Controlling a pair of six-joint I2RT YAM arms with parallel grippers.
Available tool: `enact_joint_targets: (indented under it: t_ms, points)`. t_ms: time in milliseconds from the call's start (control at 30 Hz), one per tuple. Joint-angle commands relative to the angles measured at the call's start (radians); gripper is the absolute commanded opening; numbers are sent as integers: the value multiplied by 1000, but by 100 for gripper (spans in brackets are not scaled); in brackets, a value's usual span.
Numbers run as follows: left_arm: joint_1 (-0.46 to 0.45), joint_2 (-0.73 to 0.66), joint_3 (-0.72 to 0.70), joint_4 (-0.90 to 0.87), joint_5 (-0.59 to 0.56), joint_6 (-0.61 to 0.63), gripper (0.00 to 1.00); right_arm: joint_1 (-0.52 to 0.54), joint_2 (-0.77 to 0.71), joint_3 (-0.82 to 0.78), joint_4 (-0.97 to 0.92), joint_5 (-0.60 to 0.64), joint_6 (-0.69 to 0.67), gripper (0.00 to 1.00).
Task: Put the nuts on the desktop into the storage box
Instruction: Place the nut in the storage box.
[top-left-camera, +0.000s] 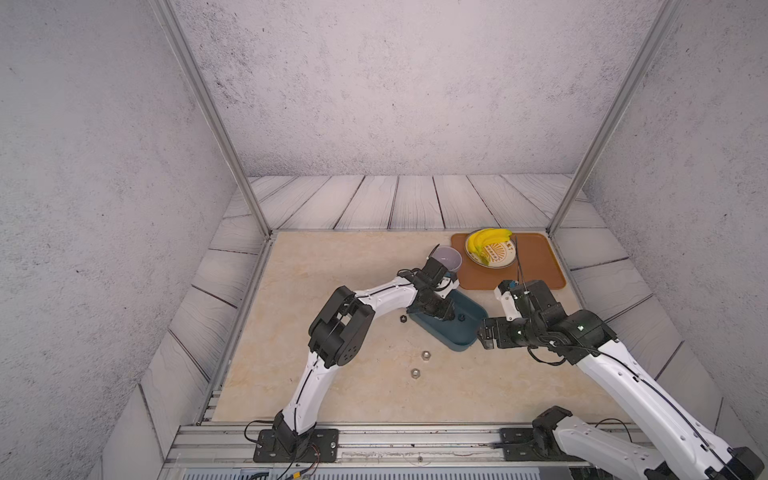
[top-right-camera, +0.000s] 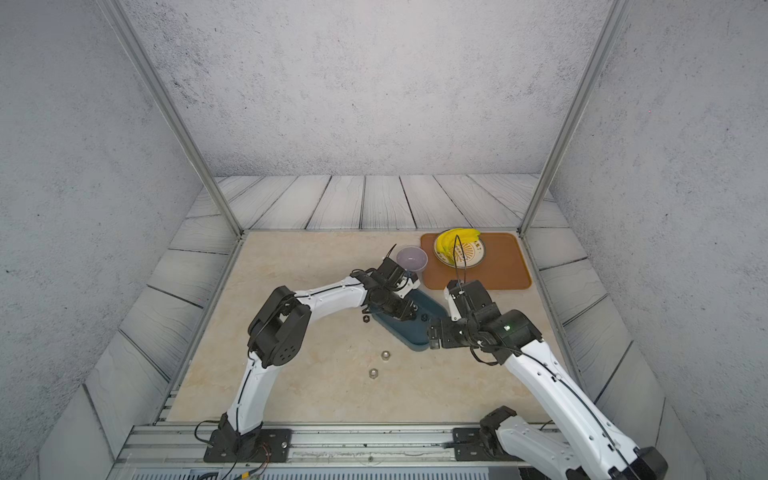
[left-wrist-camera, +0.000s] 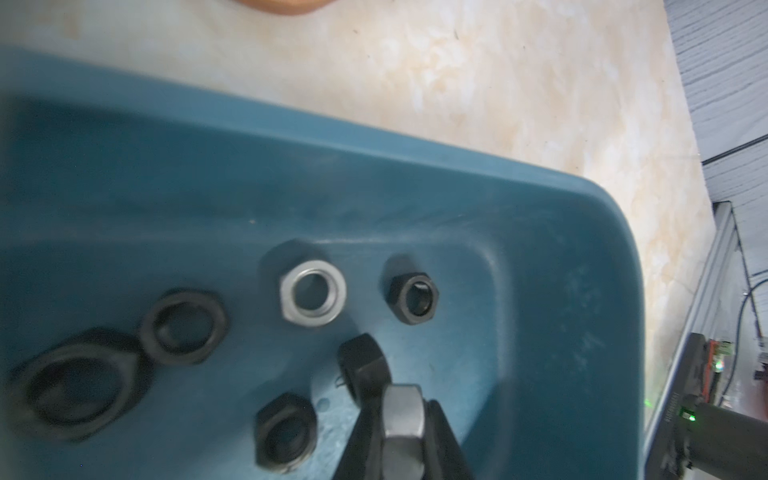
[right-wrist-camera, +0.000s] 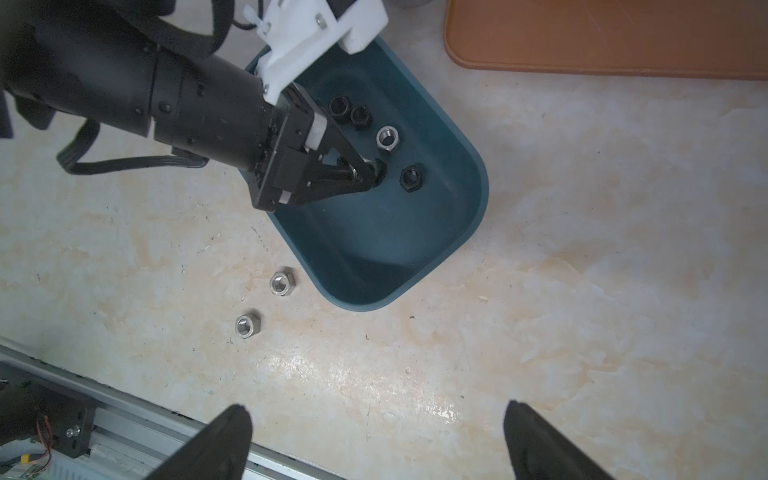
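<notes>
Nuts lie nearest on the desktop (top-left-camera: 316, 266): a silver nut (top-left-camera: 414, 372), and a second silver nut (top-left-camera: 425, 355) just beyond it. Farther in, the right gripper (right-wrist-camera: 376, 407) hangs by the near right corner of the box (top-left-camera: 455, 345), jaws spread wide and empty. A black nut (top-left-camera: 402, 319) sits on the desktop just left of the box. The left gripper (right-wrist-camera: 371, 171) reaches low into the box, clenched on a held nut (left-wrist-camera: 402, 415), also silver, over loose nuts (left-wrist-camera: 312, 292), mostly black. Beyond stand a bowl (top-left-camera: 451, 255) and, far right, a tray (top-left-camera: 536, 266) with bananas (top-left-camera: 484, 241).
</notes>
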Motion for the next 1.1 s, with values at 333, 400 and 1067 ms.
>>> enact_joint_targets:
  t_ms: [333,400,1067]
  points:
    - [-16,91,68,26,107,-23,2,3,-11,4,-11,7,-7,99]
    - [-16,101,76,21,113,-25,2,3,-10,4,-12,5,-8,99]
    - [-19,63,65,2,112,-5,40,3,19,-6,-15,45,25,99]
